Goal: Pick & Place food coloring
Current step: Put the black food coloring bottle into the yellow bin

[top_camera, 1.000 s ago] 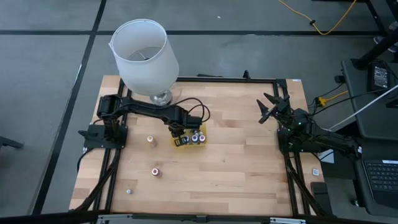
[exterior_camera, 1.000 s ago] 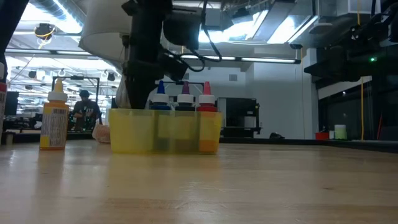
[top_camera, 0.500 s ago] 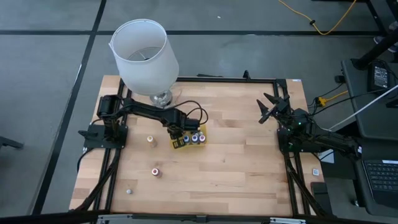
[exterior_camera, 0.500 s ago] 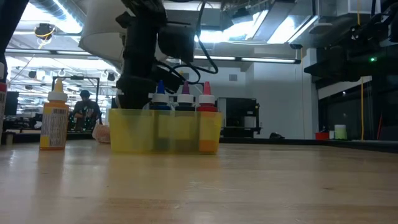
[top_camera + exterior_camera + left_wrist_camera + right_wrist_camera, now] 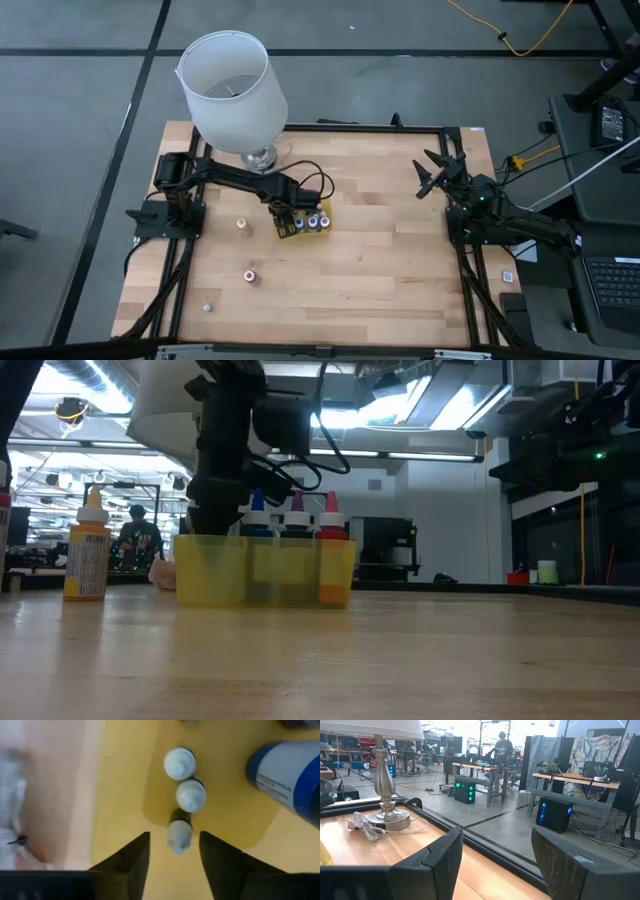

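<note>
A yellow tray (image 5: 318,224) near the table's middle holds several small food coloring bottles; blue (image 5: 258,512), purple (image 5: 298,512) and red (image 5: 332,512) tops stand above its wall (image 5: 265,570). My left gripper (image 5: 284,214) hangs over the tray's left end, pointing down and open. In the left wrist view its fingers stand on either side of a white-topped bottle (image 5: 179,834) without touching it. Two more white tops (image 5: 179,762) (image 5: 190,795) and a blue-labelled bottle (image 5: 290,775) stand beyond it. My right gripper (image 5: 438,170) waits open at the table's right side.
Loose bottles stand on the wood left of the tray: a yellow one (image 5: 241,226) (image 5: 86,555), a red-topped one (image 5: 251,276) and a pale one (image 5: 207,308). A big white lampshade (image 5: 232,88) on a metal base (image 5: 387,815) with a cord (image 5: 365,827) fills the far-left corner.
My left gripper has dropped lower over the tray and moved a little toward the table's left edge, and is still moving slowly. The tray and bottles have stayed in place.
</note>
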Motion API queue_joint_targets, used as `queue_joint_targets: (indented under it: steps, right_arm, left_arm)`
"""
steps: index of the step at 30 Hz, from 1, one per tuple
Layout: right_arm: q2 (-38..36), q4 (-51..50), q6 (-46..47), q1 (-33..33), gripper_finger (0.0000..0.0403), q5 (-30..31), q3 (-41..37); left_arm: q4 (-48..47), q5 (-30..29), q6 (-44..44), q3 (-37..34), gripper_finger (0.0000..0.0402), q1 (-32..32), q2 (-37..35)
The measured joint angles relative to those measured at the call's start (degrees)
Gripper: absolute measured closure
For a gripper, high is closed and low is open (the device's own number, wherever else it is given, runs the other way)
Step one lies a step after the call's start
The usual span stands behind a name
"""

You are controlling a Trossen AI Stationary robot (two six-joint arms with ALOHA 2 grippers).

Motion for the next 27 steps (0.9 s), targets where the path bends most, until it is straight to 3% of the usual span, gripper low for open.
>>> queue_joint_targets:
  steps: [9,19,27]
  right_arm:
    - [0.0,0.0,0.0,0.0,0.0166,0.0,0.0]
    - [0.0,0.0,0.0,0.0,0.0166,0.0,0.0]
    - [0.0,0.0,0.0,0.0,0.0166,0.0,0.0]
  left_arm:
    - [-0.8,-1.6,-0.5,0.1,0.0171,-0.2,-4.8]
    - [-1.3,2.6,-1.1,0.1,0.0179,-4.2,-14.2]
    - [-9.3,9.0,-9.2,0.1,0.0182,-13.8,-20.7]
